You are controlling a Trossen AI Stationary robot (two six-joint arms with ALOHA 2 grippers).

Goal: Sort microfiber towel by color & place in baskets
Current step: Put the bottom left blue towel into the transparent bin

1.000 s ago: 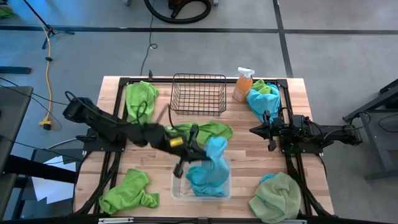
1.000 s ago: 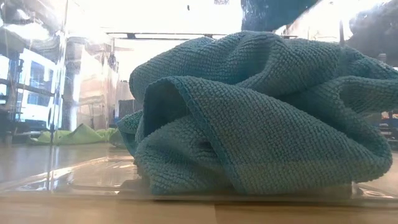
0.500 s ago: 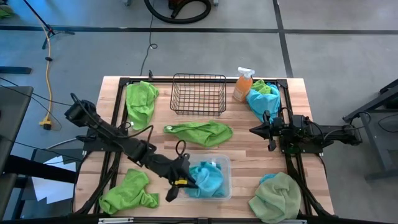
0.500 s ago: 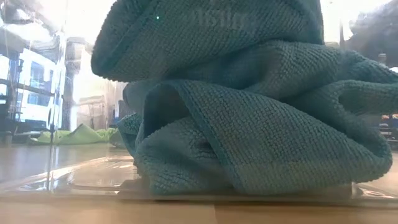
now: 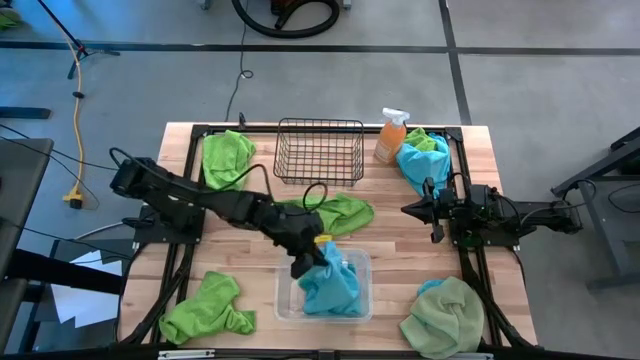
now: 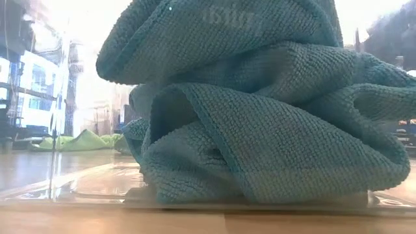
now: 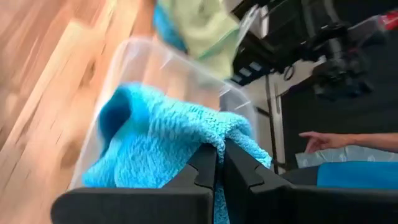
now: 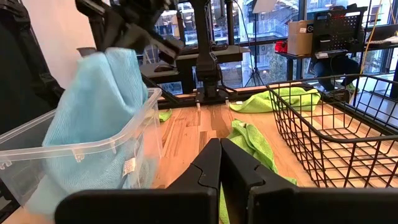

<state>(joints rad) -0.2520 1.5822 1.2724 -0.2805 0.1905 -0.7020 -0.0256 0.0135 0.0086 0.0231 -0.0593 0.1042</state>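
Note:
My left gripper (image 5: 312,262) hovers over the clear tub (image 5: 364,262) near the table's near edge, shut on a turquoise towel (image 5: 328,285). In the low view that towel (image 6: 221,39) lies on top of a second turquoise towel (image 6: 273,149) inside the tub. Lime green towels lie at the far left (image 5: 228,155), in the middle (image 5: 340,210) and at the near left (image 5: 208,308). A pale sage towel (image 5: 445,315) lies at the near right. The black wire basket (image 5: 320,150) stands at the far edge. My right gripper (image 5: 405,210) waits at the right, shut. My left gripper pinches a raised fold of the turquoise towel (image 7: 219,132) between its two fingers, coming from above and slanting down. In the right wrist view the towel (image 8: 102,106) hangs from the fingers down into the tub, and its lower part rests there.
An orange spray bottle (image 5: 392,135) stands at the far right beside a pile of turquoise and green cloth (image 5: 420,160). A black frame runs along the table's left and right sides. A person's hand (image 7: 323,140) shows beyond the table.
My left gripper, shut on the turquoise towel, dropped toward the near edge and brought the towel down into the tub onto the other turquoise towel. It then moved back toward the far side, drawing the towel's top along while the lower part stayed in the tub.

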